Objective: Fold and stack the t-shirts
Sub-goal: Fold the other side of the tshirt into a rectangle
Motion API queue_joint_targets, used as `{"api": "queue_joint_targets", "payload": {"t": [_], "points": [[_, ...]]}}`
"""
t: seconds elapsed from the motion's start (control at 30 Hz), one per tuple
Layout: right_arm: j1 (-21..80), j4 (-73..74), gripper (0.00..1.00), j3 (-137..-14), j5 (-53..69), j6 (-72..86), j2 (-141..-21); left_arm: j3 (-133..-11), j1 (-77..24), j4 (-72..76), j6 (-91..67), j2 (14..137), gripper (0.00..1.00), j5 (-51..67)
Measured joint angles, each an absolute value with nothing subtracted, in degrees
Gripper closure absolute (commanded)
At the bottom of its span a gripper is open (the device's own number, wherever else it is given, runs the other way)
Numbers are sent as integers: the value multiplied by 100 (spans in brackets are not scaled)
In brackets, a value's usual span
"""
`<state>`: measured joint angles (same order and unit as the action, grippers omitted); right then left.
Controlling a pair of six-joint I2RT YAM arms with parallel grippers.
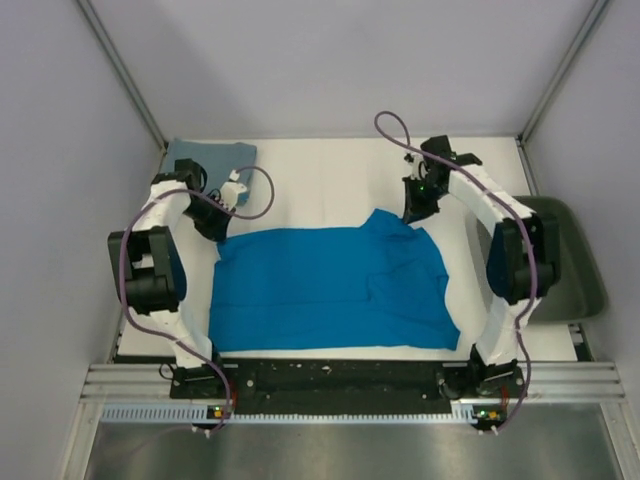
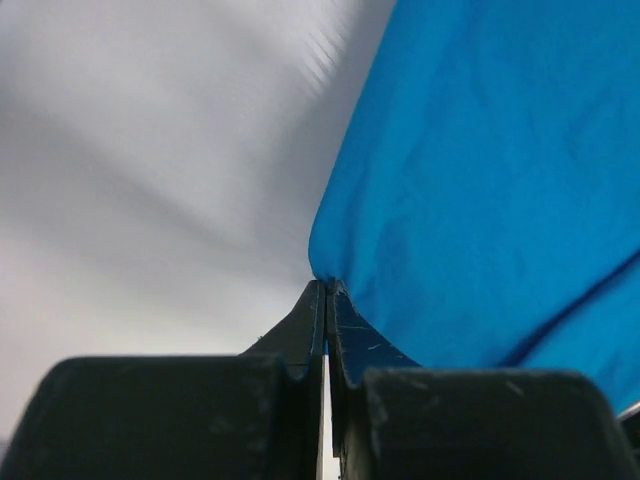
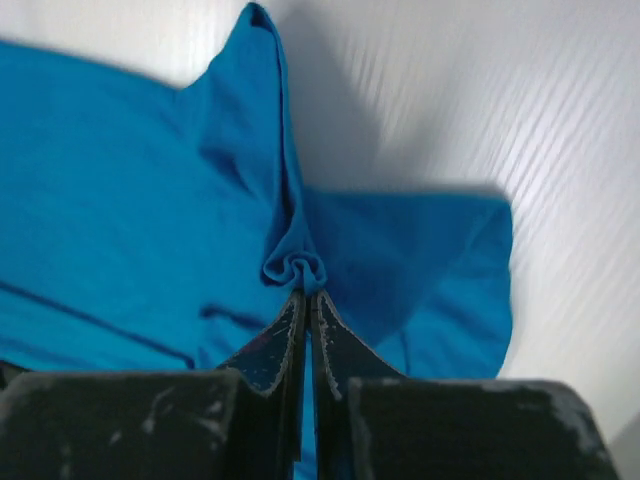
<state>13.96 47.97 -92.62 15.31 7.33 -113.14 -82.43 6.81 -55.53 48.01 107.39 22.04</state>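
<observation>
A bright cobalt blue t-shirt (image 1: 320, 290) lies spread across the middle of the white table. My left gripper (image 1: 222, 228) is shut on its far left corner, and in the left wrist view the pinched blue cloth (image 2: 480, 180) meets the left gripper (image 2: 327, 285) at the fingertips. My right gripper (image 1: 415, 214) is shut on the shirt's far right corner; the right wrist view shows a bunched fold of the shirt (image 3: 296, 268) held by the right gripper (image 3: 305, 293), the cloth lifted into a ridge. A folded dusty grey-blue t-shirt (image 1: 210, 156) lies at the far left corner.
A dark green tray (image 1: 570, 260) sits off the table's right edge, partly behind the right arm. Grey enclosure walls and metal posts stand close on the left, right and back. A black rail runs along the near edge.
</observation>
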Motion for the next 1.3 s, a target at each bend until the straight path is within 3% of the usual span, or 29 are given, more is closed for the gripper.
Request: {"api": "queue_joint_targets", "payload": {"t": [0.27,0.47,0.67,1.2,1.23,1.3], "points": [[1481,4847,100,-6287,1767,1459,-7787,-6888,676,-5496,5557,9404,100,1553],[1551,5299,100,-4866,1726,2040,-6466,-6134,674,-5559,6069,8860,100,1181],[1564,5218,100,-4115,1739,2451,-5835,-5784,674,-5535,6257,8659,100,928],[1566,5339,100,-4080,1090,2753,-6025,-5452,674,-5638,6390,8315,100,884],[1566,5349,99,-4080,1061,2759,-6053,-5400,674,-5640,6403,8315,91,862],[1590,5369,81,-4080,1031,2781,-6106,-5321,674,-5664,6445,8315,73,805]]}}
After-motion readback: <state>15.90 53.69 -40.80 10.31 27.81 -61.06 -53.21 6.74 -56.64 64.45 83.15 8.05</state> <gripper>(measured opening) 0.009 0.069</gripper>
